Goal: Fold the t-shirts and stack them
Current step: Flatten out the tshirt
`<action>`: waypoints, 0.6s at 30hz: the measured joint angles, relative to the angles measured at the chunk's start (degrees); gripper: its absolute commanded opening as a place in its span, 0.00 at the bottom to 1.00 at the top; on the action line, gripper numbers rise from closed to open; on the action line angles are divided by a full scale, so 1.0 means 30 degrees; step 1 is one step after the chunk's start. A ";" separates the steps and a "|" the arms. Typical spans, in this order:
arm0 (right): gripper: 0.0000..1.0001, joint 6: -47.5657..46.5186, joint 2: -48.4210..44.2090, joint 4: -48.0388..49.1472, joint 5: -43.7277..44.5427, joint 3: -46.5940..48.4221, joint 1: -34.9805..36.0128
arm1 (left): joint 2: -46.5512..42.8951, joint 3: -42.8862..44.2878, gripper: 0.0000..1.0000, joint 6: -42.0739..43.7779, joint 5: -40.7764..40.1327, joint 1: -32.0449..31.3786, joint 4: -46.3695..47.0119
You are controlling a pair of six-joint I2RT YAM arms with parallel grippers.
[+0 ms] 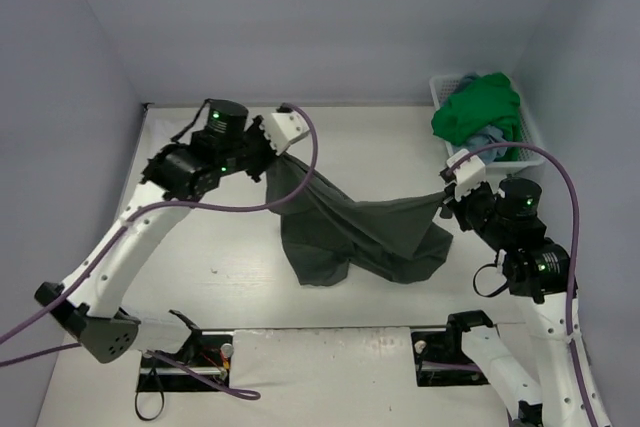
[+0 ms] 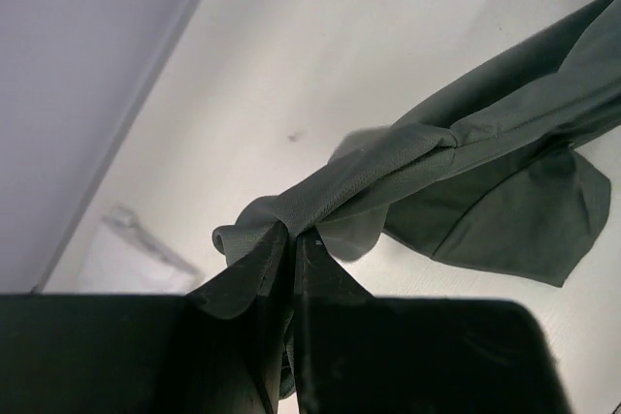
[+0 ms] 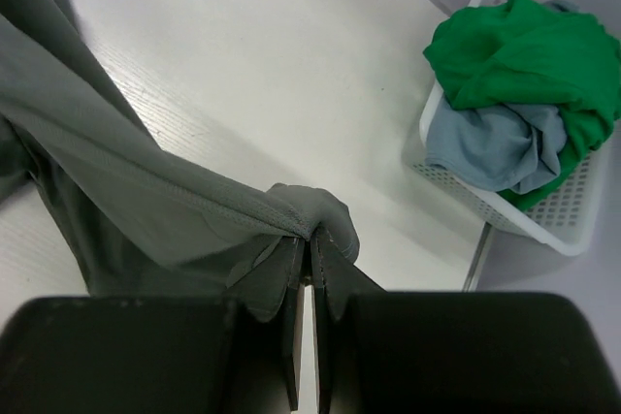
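My left fingers (image 2: 277, 264) and right fingers (image 3: 296, 264) clamp the dark olive-grey t-shirt (image 1: 350, 232), stretched between them, sagging onto the table (image 1: 200, 237)

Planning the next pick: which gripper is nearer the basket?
Right. The right gripper, holding the olive shirt, is just beside the basket; left gripper is across the table.

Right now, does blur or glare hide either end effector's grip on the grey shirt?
No glare. Top external: even light, soft shadow under the grey shirt. Left wrist: left end effector dark, soft. Right wrist: right end effector dark, grip clear.
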 measured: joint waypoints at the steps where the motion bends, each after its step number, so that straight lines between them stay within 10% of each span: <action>1: 0.00 -0.0087 -0.0095 0.0022 0.0015 0.0000 0.0000 | -0.0430 0.0372 0.00 0.0138 -0.0109 0.0160 -0.0561; 18: 0.00 -0.1581 -0.3861 0.0481 -0.0153 0.3483 -0.0007 | -0.6870 0.8364 0.00 0.0452 0.1253 0.1632 -0.6980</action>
